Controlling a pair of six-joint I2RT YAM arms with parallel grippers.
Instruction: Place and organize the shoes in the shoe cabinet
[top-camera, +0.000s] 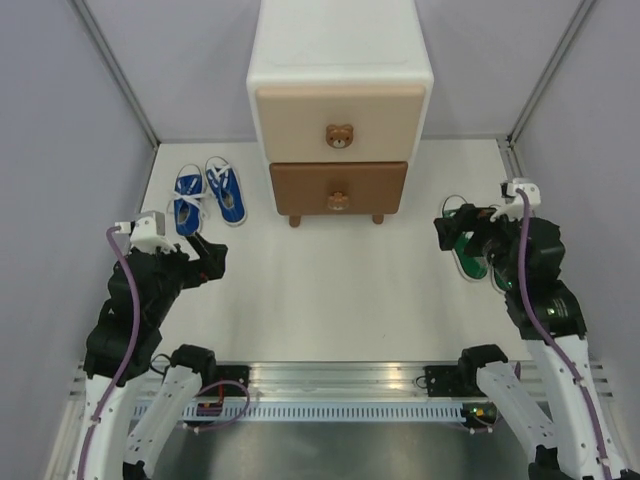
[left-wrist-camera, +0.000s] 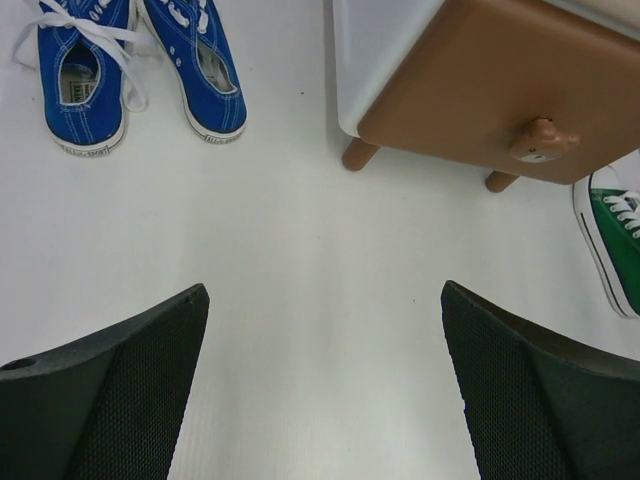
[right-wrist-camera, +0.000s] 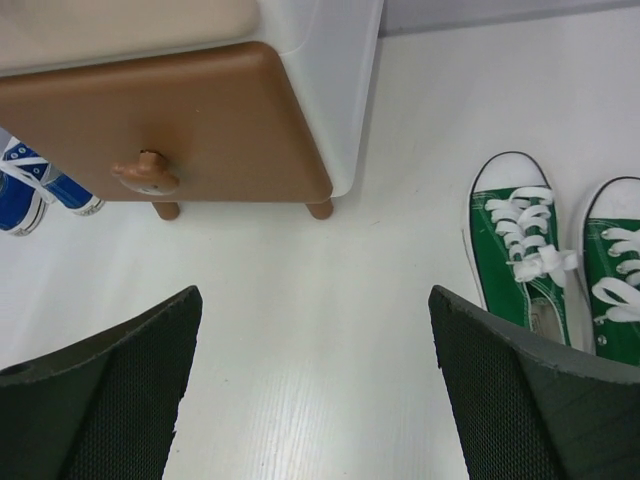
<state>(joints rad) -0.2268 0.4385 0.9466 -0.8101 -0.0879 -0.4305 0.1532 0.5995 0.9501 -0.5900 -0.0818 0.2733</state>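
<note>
Where the worktop meets the far wall stands the shoe cabinet: white body, upright, at centre.
- Upper drawer: beige front, pushed in, one bear-face knob.
- Lower drawer: brown front, pushed in, with a knob of the same kind.
- Feet: small, brown, resting on the worktop.

Blue sneakers: one pair, canvas, white laces and soles. They lie side by side on the worktop to the left of the cabinet, near it but not touching, with toes towards the far wall. One lace trails loose across the outer shoe.

Green sneakers: one pair, canvas, white laces and toe caps. They lie side by side on the worktop to the right of the cabinet and apart from it. In the top view the right arm partly covers them.

Left end effector: fingers spread wide with nothing between them, above bare worktop. It sits just on the near side of the blue pair.

Right end effector: fingers spread wide and holding nothing. It hangs over the worktop with the green pair beside its outer finger.

All four shoes are outside the cabinet.
</note>
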